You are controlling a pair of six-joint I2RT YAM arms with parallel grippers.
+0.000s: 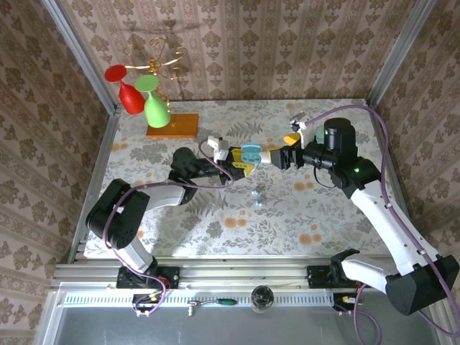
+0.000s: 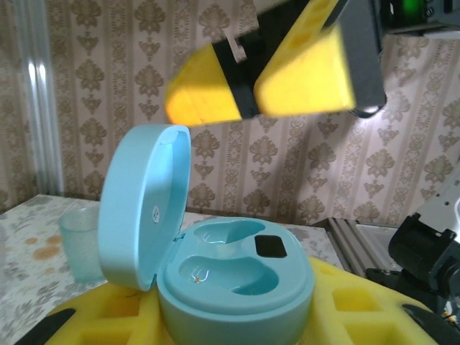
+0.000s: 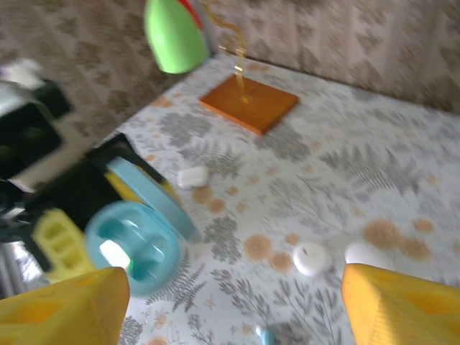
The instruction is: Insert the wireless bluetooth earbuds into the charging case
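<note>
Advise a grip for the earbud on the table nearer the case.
Probably come straight down with the right gripper, jaws straddling the earbud and pinching its sides. It lies low on the table, apart from its twin. Its finer shape is too small to tell.

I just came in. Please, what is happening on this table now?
The left tool holds the light-blue charging case with its lid open. Both slots inside are empty, so no earbud is in it yet. The right tool is open, holds nothing, and points at the case from the opposite side, close to it. Some small white rounded pieces lie on the floral table.
</note>
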